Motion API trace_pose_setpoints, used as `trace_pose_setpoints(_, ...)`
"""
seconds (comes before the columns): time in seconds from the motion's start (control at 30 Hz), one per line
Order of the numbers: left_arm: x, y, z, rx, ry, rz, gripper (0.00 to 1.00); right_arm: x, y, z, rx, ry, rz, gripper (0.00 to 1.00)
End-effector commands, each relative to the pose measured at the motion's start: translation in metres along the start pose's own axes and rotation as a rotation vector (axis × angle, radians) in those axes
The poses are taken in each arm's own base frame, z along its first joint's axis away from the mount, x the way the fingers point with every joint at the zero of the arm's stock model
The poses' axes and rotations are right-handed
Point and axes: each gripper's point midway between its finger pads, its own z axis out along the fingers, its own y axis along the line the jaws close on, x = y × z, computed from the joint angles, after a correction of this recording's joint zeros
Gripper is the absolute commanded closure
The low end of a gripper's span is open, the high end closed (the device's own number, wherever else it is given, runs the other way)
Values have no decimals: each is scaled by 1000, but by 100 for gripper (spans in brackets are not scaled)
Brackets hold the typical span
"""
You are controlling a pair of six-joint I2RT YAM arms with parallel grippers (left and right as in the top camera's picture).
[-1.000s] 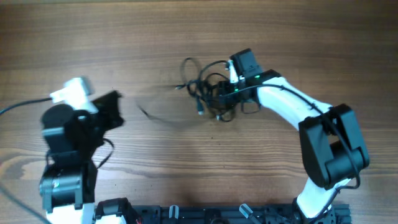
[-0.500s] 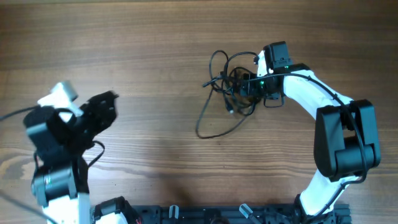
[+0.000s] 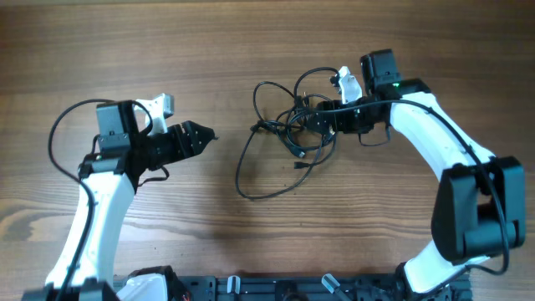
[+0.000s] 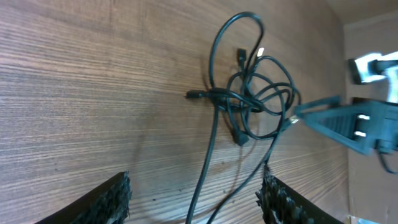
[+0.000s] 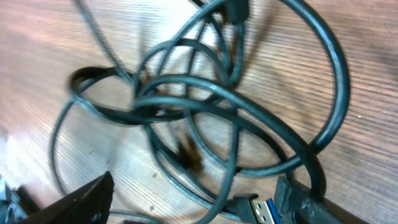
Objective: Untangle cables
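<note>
Black cables (image 3: 294, 125) on the overhead view now lie at 1 o'clock on the wooden table (image 3: 251, 50). They are looser than a second ago, when they were a tight knot. One long loop has spilled out toward 6 o'clock, and smaller loops fan toward 9. Your right gripper (image 3: 316, 121) sits in the tangle's 3 o'clock side. Your left gripper (image 3: 205, 135) has swung in from the left side and points at the cables from 9 o'clock, not yet touching them.

On the left wrist view, the jaws are wide open with nothing in them. The cables (image 4: 249, 93) lie ahead, and the long tail runs back toward you.

On the right wrist view, the jaws stand apart. Several strands and a blue-tongued USB plug (image 5: 258, 208) lie between them, and no strand looks pinched.

That slack looks like real progress. The freed tail seems the natural strand for your left arm to take.
</note>
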Motion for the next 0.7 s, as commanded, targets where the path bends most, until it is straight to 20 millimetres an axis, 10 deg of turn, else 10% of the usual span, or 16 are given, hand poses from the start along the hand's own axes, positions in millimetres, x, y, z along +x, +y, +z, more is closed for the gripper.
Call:
trace_pose_setpoints(0.0, -4, 5, 14, 20, 24, 18, 32, -2, 20, -6, -48, -3, -78, 20)
trace_pose_setpoints(0.43, 12, -9, 41, 78, 107, 61, 52, -22, 74, 4, 15, -80, -367, 36)
trace_pose_setpoints(0.47, 14, -13, 43, 84, 115, 71, 60, -22, 78, 6, 17, -83, -396, 35)
trace_pose_setpoints(0.53, 19, -15, 48, 71, 131, 85, 71, -29, 89, 7, -3, -118, -414, 0)
trace_pose_setpoints(0.67, 27, -9, 62, 26, 162, 63, 72, -41, 100, 6, -45, -171, -403, 0)
